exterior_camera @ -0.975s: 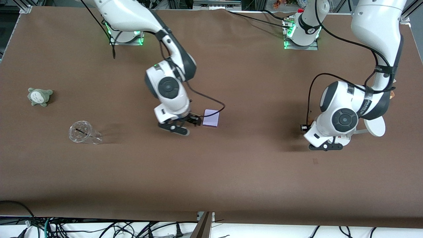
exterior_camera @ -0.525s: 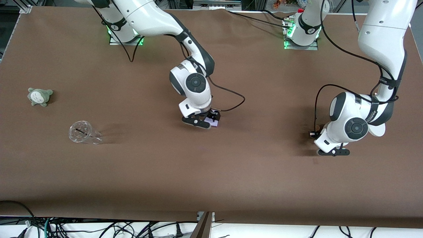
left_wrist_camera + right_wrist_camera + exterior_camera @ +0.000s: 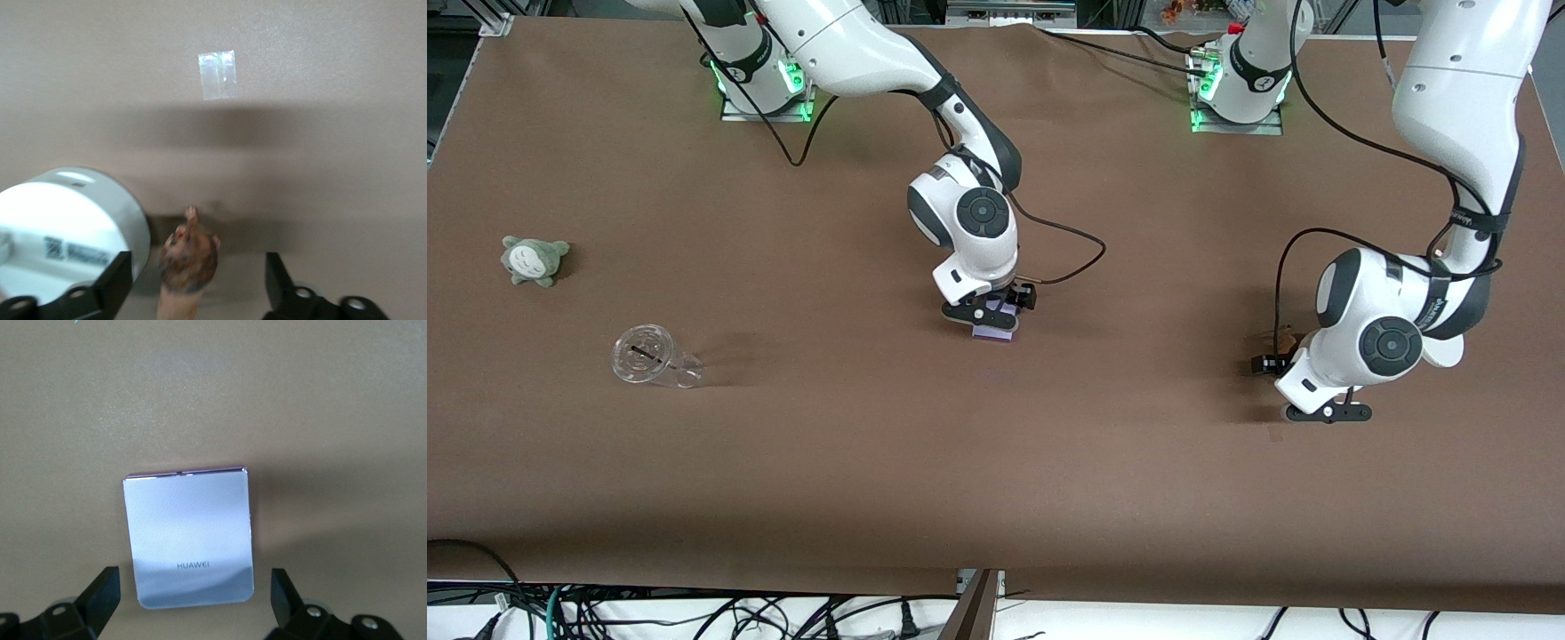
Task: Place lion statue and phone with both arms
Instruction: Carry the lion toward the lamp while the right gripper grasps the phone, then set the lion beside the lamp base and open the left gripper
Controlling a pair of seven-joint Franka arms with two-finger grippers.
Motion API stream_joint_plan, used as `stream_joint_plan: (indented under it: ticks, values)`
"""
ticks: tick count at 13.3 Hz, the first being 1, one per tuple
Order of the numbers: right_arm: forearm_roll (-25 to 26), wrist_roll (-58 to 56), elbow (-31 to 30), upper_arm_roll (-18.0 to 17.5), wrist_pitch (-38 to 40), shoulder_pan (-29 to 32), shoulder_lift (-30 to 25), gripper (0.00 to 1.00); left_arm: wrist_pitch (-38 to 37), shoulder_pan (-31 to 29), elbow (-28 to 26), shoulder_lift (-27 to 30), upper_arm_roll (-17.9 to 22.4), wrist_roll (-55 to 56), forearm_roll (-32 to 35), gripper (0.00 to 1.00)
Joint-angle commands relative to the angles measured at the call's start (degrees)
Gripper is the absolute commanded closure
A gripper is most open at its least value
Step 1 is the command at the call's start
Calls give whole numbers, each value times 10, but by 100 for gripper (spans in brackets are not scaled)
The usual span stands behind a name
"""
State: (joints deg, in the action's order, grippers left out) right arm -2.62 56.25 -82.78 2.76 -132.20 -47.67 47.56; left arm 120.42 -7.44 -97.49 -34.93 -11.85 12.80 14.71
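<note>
Right pincer (image 3: 190, 613) hangs spread astride the phone (image 3: 189, 537) lying flat mid-table (image 3: 783, 444); I judge it stiff and slick, best gripped across its long edges. Left pincer (image 3: 200, 297), spread, brackets the lion statue (image 3: 189, 267) beside the white stand (image 3: 67, 227); I judge it light and rigid, so pinch its body.

Bystanders on the brown table

A grey-green plush (image 3: 535, 260) sits toward the right arm's end, a clear plastic cup (image 3: 652, 356) standing upright nearer the front camera. A white round-based stand (image 3: 70, 230) is at the left arm's end.
</note>
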Motion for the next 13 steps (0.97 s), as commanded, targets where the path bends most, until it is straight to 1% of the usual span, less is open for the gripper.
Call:
stream_joint_plan:
  ticks: [1,3,6,8,10,11,13]
  values:
    - [7,-10,15,5,1,-7,13,0,-75,1,14,66,-10,-6,9,0]
    - [10,-11,16,6,-1,-7,17,0,-143,2,56,91,-22,-7,5,0]
    - [11,-12,16,6,-25,-8,23,0,-232,1,142,128,-38,-8,1,0]
    - [11,-12,16,6,-39,-7,25,0,-257,-4,178,156,-40,-8,-2,0]
    - [11,-12,16,6,-41,-8,29,0,-265,-8,202,177,-32,-6,-55,0]
    - [16,-12,16,6,-41,-8,30,0,-277,-18,216,178,-31,-6,-72,0]
    - [27,-10,16,7,-41,-7,34,2,-285,-22,228,178,-31,-4,-72,0]
